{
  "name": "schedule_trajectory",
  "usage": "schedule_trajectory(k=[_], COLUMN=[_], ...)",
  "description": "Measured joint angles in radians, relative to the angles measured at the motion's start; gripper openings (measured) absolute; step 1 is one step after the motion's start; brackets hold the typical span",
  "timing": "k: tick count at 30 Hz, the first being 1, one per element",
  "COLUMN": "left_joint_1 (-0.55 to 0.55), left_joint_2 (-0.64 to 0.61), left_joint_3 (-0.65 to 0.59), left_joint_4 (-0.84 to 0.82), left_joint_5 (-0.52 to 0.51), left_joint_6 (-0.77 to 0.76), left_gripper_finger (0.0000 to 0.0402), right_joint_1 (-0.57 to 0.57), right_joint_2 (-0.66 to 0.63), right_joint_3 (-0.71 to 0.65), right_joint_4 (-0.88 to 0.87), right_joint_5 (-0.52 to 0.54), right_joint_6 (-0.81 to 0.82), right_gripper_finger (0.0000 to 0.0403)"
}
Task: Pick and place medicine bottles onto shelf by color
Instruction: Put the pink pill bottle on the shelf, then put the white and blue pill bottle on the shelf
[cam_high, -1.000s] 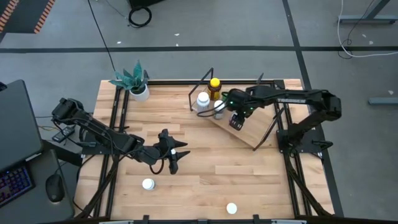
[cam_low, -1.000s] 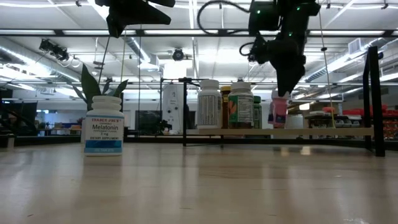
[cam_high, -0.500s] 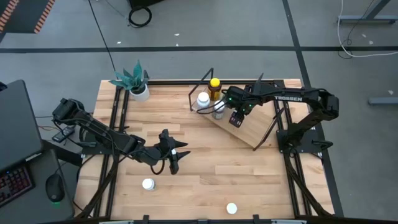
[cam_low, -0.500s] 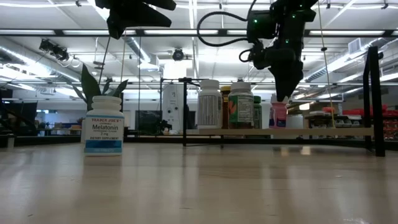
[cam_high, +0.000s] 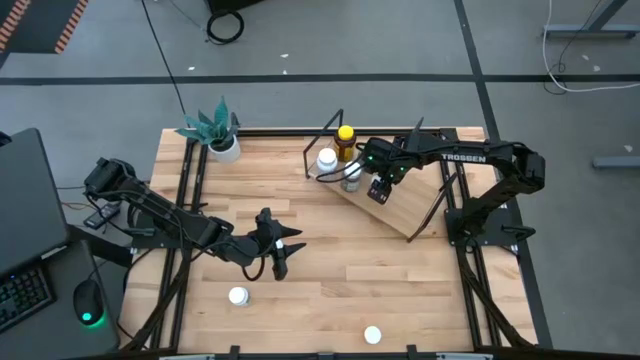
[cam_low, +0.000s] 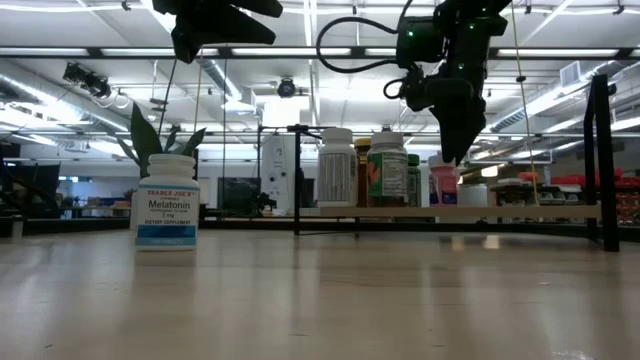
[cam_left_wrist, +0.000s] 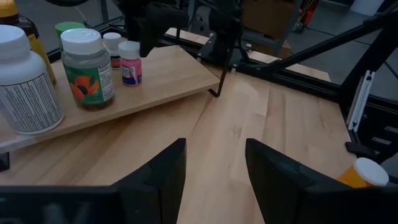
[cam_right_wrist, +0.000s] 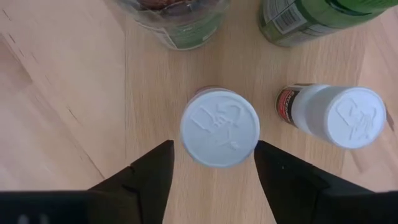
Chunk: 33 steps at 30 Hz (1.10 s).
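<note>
Right gripper (cam_high: 377, 190): over shelf (cam_high: 395, 212), pointing down above pink bottle (cam_left_wrist: 130, 63). Fingers (cam_right_wrist: 140, 177) spread, 1 each side of bottle's white cap (cam_right_wrist: 219, 127), visible gap both sides; released, nothing held.
Pink bottle: upright on shelf board, among the grouped bottles, just beside small red-label white-cap bottle (cam_right_wrist: 329, 115). In low view, it stands directly below right gripper (cam_low: 455, 150).
Shelf: light-wood board in black wire frame, far-right part of table (cam_high: 330, 280).
Shelf contents: big white bottle (cam_left_wrist: 25, 81), clear bottle w/ orange-green label (cam_left_wrist: 88, 67), amber bottle w/ yellow cap (cam_high: 345, 140), green-cap bottle (cam_left_wrist: 69, 28), red-label bottle, pink bottle. All upright, clustered at board's left end in high view.
Left gripper (cam_high: 278, 262): raised above table centre-left, well apart from shelf. Fingers (cam_left_wrist: 155, 180) parted w/ gap between, nothing between them.
Loose bottles: white Melatonin bottle (cam_low: 166, 202) upright on table near front-left edge, near left gripper; 2nd white-cap bottle (cam_high: 372, 335) at front edge, centre-right; orange bottle w/ white cap (cam_left_wrist: 367, 174) seen in left wrist view.
Plant pot (cam_high: 225, 148): white, green plant, far-left corner of table.
</note>
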Motion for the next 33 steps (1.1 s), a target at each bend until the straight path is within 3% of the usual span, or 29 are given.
schedule_trajectory(k=[8,15,19,26,33], left_joint_1=[-0.002,0.012,0.013,0.022,0.013], left_joint_2=[0.012,0.021,0.026,0.026,0.026], left_joint_3=[0.000,0.000,0.000,0.000,0.000], left_joint_4=[-0.012,-0.007,-0.009,-0.001,0.000], left_joint_5=[0.001,-0.001,0.000,0.000,0.000], left_joint_6=[-0.025,-0.026,-0.025,-0.026,-0.025], left_gripper_finger=[0.0172,0.0172,0.0172,0.0172,0.0172], right_joint_1=[0.036,0.120,0.242,0.501,0.739], right_joint_2=[-0.031,-0.137,-0.186,-0.177,-0.050], right_joint_3=[0.000,0.000,0.000,0.000,0.000], right_joint_4=[-0.040,-0.061,-0.017,0.258,0.502], right_joint_5=[-0.023,-0.016,-0.016,0.005,0.248], right_joint_6=[0.007,0.125,0.197,0.293,0.336], right_gripper_finger=[0.0246,0.0253,0.0254,0.0252,0.0252])
